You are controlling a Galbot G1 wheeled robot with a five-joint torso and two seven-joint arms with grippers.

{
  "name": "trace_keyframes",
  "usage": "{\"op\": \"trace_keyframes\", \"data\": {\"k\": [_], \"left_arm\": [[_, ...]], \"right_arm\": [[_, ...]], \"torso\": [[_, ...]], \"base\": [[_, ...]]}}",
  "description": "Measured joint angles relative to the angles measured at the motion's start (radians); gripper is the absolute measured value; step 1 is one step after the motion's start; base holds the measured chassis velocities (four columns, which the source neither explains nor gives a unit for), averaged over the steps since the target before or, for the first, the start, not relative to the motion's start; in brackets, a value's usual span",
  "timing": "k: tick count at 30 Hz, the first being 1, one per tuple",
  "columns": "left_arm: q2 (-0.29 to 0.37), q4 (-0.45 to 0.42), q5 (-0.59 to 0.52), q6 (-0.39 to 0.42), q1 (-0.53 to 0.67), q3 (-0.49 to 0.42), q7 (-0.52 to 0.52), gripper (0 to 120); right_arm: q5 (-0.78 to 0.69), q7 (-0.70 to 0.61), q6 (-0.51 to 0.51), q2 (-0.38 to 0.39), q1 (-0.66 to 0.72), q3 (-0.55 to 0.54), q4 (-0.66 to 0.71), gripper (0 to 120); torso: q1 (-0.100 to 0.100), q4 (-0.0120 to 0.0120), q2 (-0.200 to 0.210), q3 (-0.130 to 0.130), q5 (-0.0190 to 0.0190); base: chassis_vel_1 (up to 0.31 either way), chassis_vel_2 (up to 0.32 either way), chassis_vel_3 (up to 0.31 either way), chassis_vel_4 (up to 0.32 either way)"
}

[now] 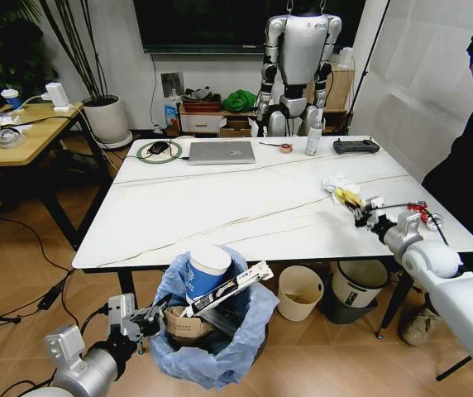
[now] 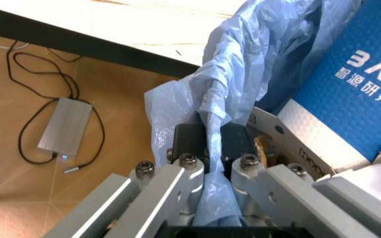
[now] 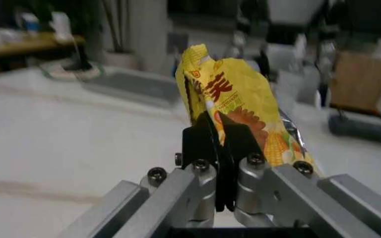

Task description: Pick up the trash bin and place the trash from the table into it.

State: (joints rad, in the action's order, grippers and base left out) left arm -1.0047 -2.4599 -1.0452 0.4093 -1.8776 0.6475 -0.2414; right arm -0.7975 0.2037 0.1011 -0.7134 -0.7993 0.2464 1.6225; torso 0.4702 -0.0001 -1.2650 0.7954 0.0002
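One yellow wrapper (image 3: 243, 104) stands upright in right gripper (image 3: 218, 144).

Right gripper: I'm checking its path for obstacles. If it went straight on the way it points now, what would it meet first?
Likely the crumpled white tissue lying just beyond the right gripper and its yellow wrapper; depth is unclear, so it might pass above it.

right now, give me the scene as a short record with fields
left gripper: shut on the blue liner at the rim of the trash bin, held below the near edge of the table
right gripper: shut on a yellow snack wrapper, lifted above the table's right side
in bin: blue paper cup, brown cardboard box, white plastic packet
left on table: crumpled white tissue
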Motion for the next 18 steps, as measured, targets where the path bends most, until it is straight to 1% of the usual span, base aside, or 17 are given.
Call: {"op": "trace_keyframes", "data": {"k": [1, 2, 3, 4, 5, 7, 9, 10, 11, 12, 13, 14, 16, 17, 18], "left_arm": [[0.000, -0.001, 0.000, 0.000, -0.001, 0.000, 0.000, 0], [0.001, -0.002, 0.000, 0.000, -0.003, 0.000, -0.001, 0], [0.002, -0.004, 0.000, 0.000, -0.005, -0.001, -0.002, 0], [0.003, -0.004, 0.000, 0.000, -0.005, -0.001, -0.002, 0], [0.003, -0.004, 0.000, 0.000, -0.005, -0.001, -0.002, 0], [0.003, -0.006, 0.000, 0.000, -0.006, -0.001, -0.004, 0], [0.003, -0.006, 0.000, 0.000, -0.008, -0.001, -0.005, 0], [0.003, -0.007, 0.000, 0.000, -0.010, 0.000, -0.006, 0], [0.003, -0.008, 0.000, 0.000, -0.012, 0.001, -0.007, 0], [0.003, -0.009, -0.001, 0.000, -0.013, 0.001, -0.007, 0], [0.003, -0.009, -0.001, 0.000, -0.013, 0.001, -0.007, 0], [0.003, -0.010, -0.003, 0.000, -0.014, 0.001, -0.008, 0], [0.003, -0.011, -0.006, 0.000, -0.013, 0.000, -0.010, 0], [0.003, -0.011, -0.006, 0.000, -0.013, 0.000, -0.010, 0], [0.001, -0.011, -0.008, 0.000, -0.011, -0.002, -0.011, 0]], "right_arm": [[-0.026, -0.001, -0.003, 0.010, 0.003, 0.004, 0.030, 0], [-0.082, -0.001, -0.013, 0.034, 0.011, 0.011, 0.104, 0], [-0.150, 0.000, -0.026, 0.065, 0.022, 0.014, 0.187, 0], [-0.205, 0.001, -0.033, 0.090, 0.033, 0.013, 0.254, 0], [-0.205, 0.001, -0.033, 0.090, 0.033, 0.013, 0.254, 0], [-0.302, 0.004, -0.044, 0.137, 0.065, 0.004, 0.404, 0], [-0.367, 0.006, -0.046, 0.162, 0.082, -0.005, 0.488, 0], [-0.443, 0.008, -0.046, 0.188, 0.093, -0.012, 0.577, 0], [-0.478, 0.016, -0.046, 0.211, 0.094, -0.016, 0.628, 0], [-0.495, 0.025, -0.048, 0.228, 0.095, -0.017, 0.660, 0], [-0.495, 0.025, -0.048, 0.228, 0.095, -0.017, 0.660, 0], [-0.506, 0.036, -0.052, 0.246, 0.096, -0.019, 0.687, 0], [-0.539, 0.056, -0.060, 0.287, 0.092, -0.025, 0.753, 0], [-0.540, 0.057, -0.060, 0.289, 0.091, -0.025, 0.756, 0], [-0.553, 0.069, -0.061, 0.314, 0.083, -0.031, 0.789, 0]], "torso": [[0.000, 0.0002, 0.000, 0.000, 0.0000], [0.000, 0.0001, 0.000, 0.000, -0.0009], [0.000, 0.0003, 0.000, 0.000, -0.0010], [0.000, 0.0001, 0.000, 0.000, -0.0002], [0.000, 0.0001, 0.000, 0.000, -0.0002], [0.000, 0.0002, 0.000, 0.000, -0.0006], [0.000, 0.0002, 0.000, 0.000, -0.0013], [0.000, 0.0004, 0.000, 0.000, 0.0000], [0.000, 0.0003, 0.000, 0.000, 0.0000], [0.000, 0.0002, 0.000, 0.000, -0.0004], [0.000, 0.0002, 0.000, 0.000, -0.0004], [0.000, 0.0001, 0.000, 0.000, -0.0006], [0.000, 0.0001, 0.000, 0.000, 0.0001], [0.000, 0.0001, 0.000, 0.000, 0.0001], [0.000, 0.0000, 0.000, 0.000, -0.0003]], "base": [[0.000, 0.000, 0.000, 0.000], [0.000, 0.000, 0.000, 0.000], [0.000, 0.000, 0.000, 0.000], [0.000, 0.000, 0.000, 0.000], [0.000, 0.000, 0.000, 0.000], [0.000, 0.000, 0.000, 0.000], [0.000, 0.000, 0.000, 0.000], [0.000, 0.000, 0.000, 0.000], [0.000, 0.000, 0.000, 0.000], [0.000, 0.000, 0.000, 0.000], [0.000, 0.000, 0.000, 0.000], [0.000, 0.000, 0.000, 0.000], [0.000, 0.000, 0.000, 0.000], [0.000, 0.000, 0.000, 0.000], [0.000, 0.000, 0.000, 0.000]]}}
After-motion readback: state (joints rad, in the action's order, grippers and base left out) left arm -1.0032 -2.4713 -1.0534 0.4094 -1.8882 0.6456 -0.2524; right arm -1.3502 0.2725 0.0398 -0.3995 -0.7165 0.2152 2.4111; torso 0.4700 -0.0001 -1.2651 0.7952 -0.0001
